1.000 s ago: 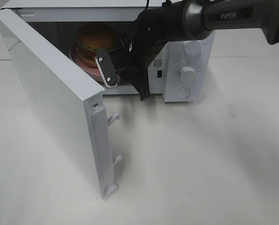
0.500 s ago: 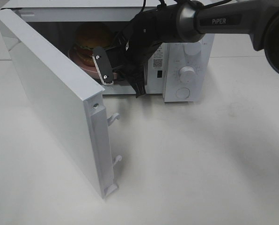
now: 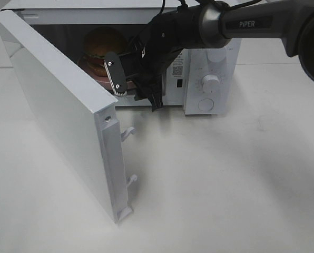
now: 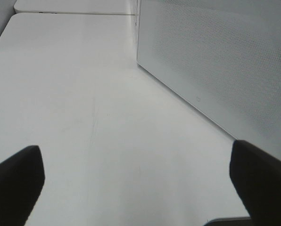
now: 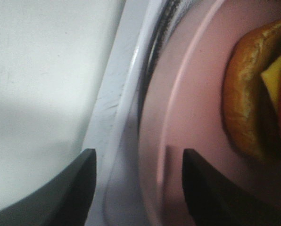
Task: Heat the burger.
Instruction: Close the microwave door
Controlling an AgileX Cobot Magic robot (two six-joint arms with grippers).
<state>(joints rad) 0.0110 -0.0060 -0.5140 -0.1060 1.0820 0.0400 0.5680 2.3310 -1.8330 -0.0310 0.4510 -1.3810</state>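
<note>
A: While the flat white microwave door [image 3: 57, 116] is hanging wide open to the left, what is everything sitting on?

B: A plain matte white tabletop [image 3: 225, 184] is carrying the boxy white microwave oven [image 3: 199, 31], which is standing at the far edge of the high view.

A: Where is the room for moving?

B: The door's free edge, with its two small white latch hooks [image 3: 128, 133], is jutting toward the front. A broad stretch of tabletop is spreading in front of the oven and to the right of the door.

A: And the food?

B: The tall burger [image 3: 101, 42] with the glossy golden-brown bun is sitting on a round pink plate [image 3: 96, 76] inside the oven cavity. The black right gripper [image 3: 136, 87] is reaching into the cavity mouth from the right. Its dark fingers [image 5: 60, 188] are standing apart with the plate's rim running between them, and it is gripping nothing.

A: What is getting lost?

B: The right arm is covering the cavity's right half and much of the plate. In the right wrist view the burger is blurring and running off the frame. The left gripper [image 4: 136, 188] is showing only two dark fingertips [image 4: 15, 183], spread wide over the table with nothing between them, near a white dotted panel [image 4: 216, 61]. I cannot tell whether that panel is the door or a side wall.
</note>
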